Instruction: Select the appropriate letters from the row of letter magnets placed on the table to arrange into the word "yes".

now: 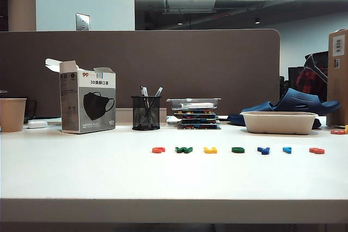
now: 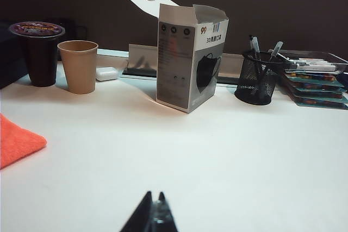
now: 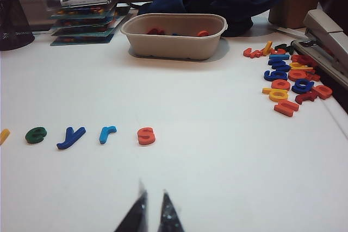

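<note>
The row of letter magnets (image 1: 237, 150) lies across the middle of the table (image 1: 81, 172) in the exterior view, with the dark green e (image 3: 36, 135), dark blue y (image 3: 70, 137) and red-orange s (image 3: 146, 135) towards its right end, the light blue r (image 3: 107, 133) sitting between y and s. Behind the row a pale tray (image 3: 174, 36) holds a few more letters, a black mesh cup (image 1: 145, 113) holds pens, and an open mask box (image 1: 87, 103) stands at the left, none of them blocking the row. The left gripper (image 2: 153, 210) hangs well above bare table with its tips pressed together, and the right gripper (image 3: 153, 205) hangs just in front of the s with only a thin gap between its tips, holding nothing.
</note>
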